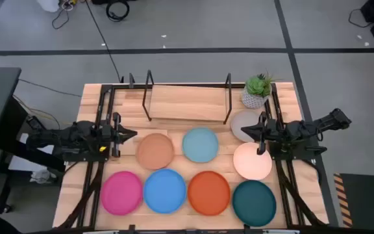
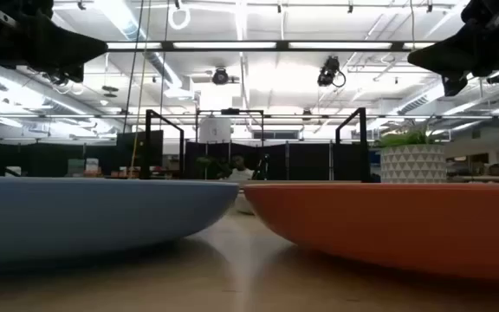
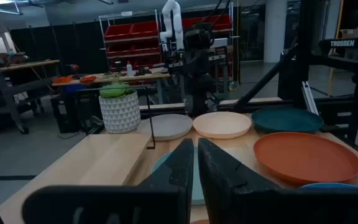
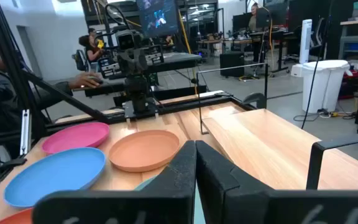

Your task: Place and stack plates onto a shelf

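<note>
Eight plates lie flat on the slatted table: tan (image 1: pixel 156 150), light blue (image 1: pixel 200 144), grey (image 1: pixel 242 120) and cream-pink (image 1: pixel 252 162) in the far row, and magenta (image 1: pixel 121 192), blue (image 1: pixel 164 190), orange (image 1: pixel 208 192) and dark teal (image 1: pixel 254 203) in the near row. The shelf (image 1: pixel 187 102), a pale board with black rods, stands at the far edge with nothing on it. My left gripper (image 1: pixel 133 134) is shut and hovers left of the tan plate. My right gripper (image 1: pixel 245 129) is shut and hovers over the grey plate's near edge.
A potted plant (image 1: pixel 258 91) in a white pot stands at the shelf's right end, just beyond the grey plate. Black frame rails (image 1: pixel 102 117) run along both table sides under the arms. In the low view the blue plate (image 2: pixel 93 217) and orange plate (image 2: pixel 405 225) fill the foreground.
</note>
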